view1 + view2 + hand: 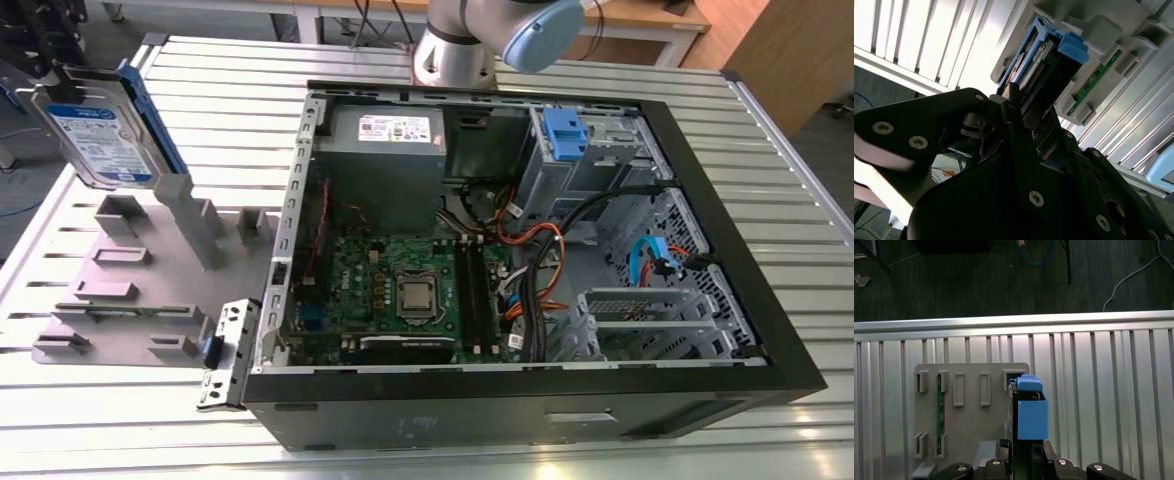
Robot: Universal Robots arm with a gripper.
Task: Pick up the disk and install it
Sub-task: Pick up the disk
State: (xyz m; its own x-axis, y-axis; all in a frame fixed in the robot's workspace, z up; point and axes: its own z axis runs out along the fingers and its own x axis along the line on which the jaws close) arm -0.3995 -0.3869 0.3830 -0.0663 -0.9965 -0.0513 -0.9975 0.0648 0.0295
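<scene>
The disk (100, 130), a silver drive with a white-and-blue label in a blue carrier bracket, hangs upright above the grey fixture plate (127, 290) at the exterior view's left. My gripper (60, 80) is shut on its upper end. In the first wrist view the blue carrier (1031, 412) sticks out from between the fingers of the gripper (1026, 447), over the plate's (971, 440) edge. In the second wrist view the disk (1046, 62) sits clamped ahead of the black gripper (1026, 107).
An open computer case (534, 395) lies on the slatted metal table (120, 420), with a grey power supply (387, 150), green motherboard (400, 290), cables and a blue-latched drive bay (567, 135). A green board strip (940, 410) stands in the fixture. The arm's base (461, 45) is behind the case.
</scene>
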